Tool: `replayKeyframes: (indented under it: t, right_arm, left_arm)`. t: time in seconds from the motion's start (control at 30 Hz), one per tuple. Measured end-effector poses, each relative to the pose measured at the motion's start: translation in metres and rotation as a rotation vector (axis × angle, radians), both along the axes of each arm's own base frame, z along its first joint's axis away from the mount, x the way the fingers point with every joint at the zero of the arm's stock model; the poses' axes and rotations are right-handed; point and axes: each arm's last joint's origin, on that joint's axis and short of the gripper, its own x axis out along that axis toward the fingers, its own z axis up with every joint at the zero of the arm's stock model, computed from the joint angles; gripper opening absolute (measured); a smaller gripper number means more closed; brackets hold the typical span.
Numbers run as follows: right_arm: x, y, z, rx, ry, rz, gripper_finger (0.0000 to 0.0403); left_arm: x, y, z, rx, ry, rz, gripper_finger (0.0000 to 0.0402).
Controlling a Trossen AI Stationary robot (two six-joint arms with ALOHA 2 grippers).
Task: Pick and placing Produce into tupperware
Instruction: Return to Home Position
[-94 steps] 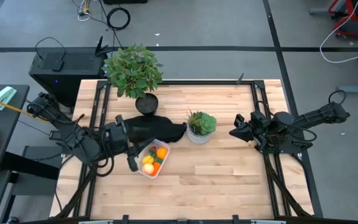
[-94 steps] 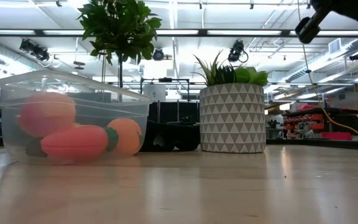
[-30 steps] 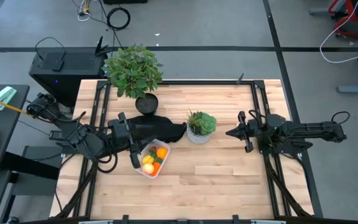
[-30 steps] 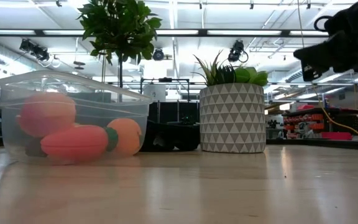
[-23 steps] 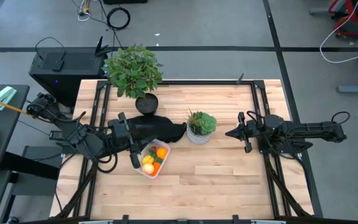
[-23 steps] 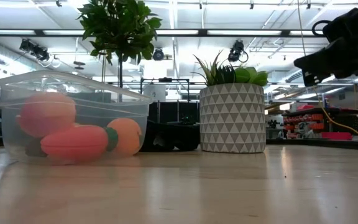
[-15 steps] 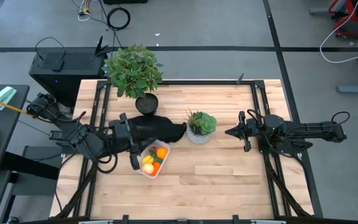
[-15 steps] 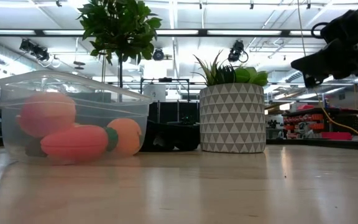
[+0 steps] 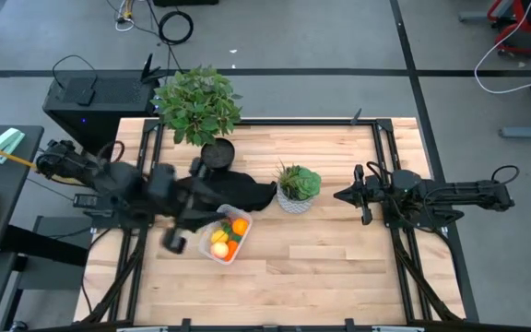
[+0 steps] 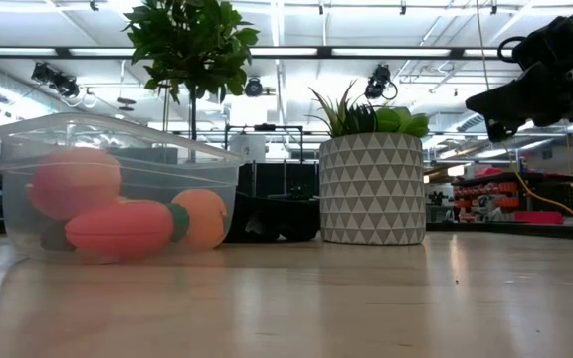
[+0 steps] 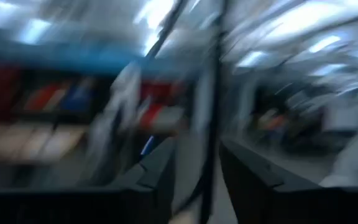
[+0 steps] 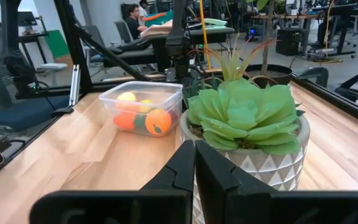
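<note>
The clear tupperware (image 9: 226, 236) rests by its base on the wooden table, left of centre. The produce lies inside it: a round orange (image 9: 239, 226), a yellow piece (image 9: 218, 237) and an orange carrot (image 9: 230, 248). The low view shows a pink-red fruit (image 10: 73, 181), the carrot (image 10: 127, 227) and the orange (image 10: 202, 217) through the wall. My left gripper (image 9: 174, 239), blurred by motion, hangs open just left of the tupperware and holds nothing. My right gripper (image 9: 342, 195) is shut and empty, in the air right of the small succulent pot (image 9: 297, 187).
A tall leafy plant in a dark pot (image 9: 199, 109) stands at the far edge. A dark cloth-like heap (image 9: 233, 190) lies between it and the tupperware. The triangle-patterned succulent pot (image 12: 247, 124) fills the right wrist view. Bare wood (image 9: 321, 267) spreads near and right.
My left arm has swung quickly and shows as a blur. Its gripper has risen by the tupperware's left side. The tupperware and produce have stayed put. My right arm has kept almost still.
</note>
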Motion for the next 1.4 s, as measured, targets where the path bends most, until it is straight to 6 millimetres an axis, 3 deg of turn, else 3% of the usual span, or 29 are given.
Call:
replayKeyframes:
  t: [0.17,0.27,0.37,0.57,1.1,1.4]
  right_arm:
    - [0.000,0.000,0.000,0.000,0.000,0.000,0.0020]
    - [0.000,0.000,0.000,0.000,0.000,0.000,0.0020]
    - [0.000,0.000,0.000,0.000,0.000,0.000,0.0020]
    - [0.000,0.000,0.000,0.000,0.000,0.000,0.0021]
    - [0.000,0.000,0.000,0.000,0.000,0.000,0.0021]
    - [0.000,0.000,0.000,0.000,0.000,0.000,0.0022]
  left_arm:
    - [-0.009,0.014,0.015,0.182,-0.512,-0.177,0.0074]
    - [-0.019,0.022,0.015,0.255,-0.756,-0.135,0.0040]
    - [-0.025,0.026,0.008,0.290,-0.864,-0.057,0.0010]
    - [-0.030,0.034,-0.017,0.303,-0.851,0.043,0.0009]
    - [-0.080,0.052,-0.130,0.181,-0.805,-0.050,0.0009]
    - [-0.103,0.060,-0.155,0.194,-0.792,-0.039,0.0008]
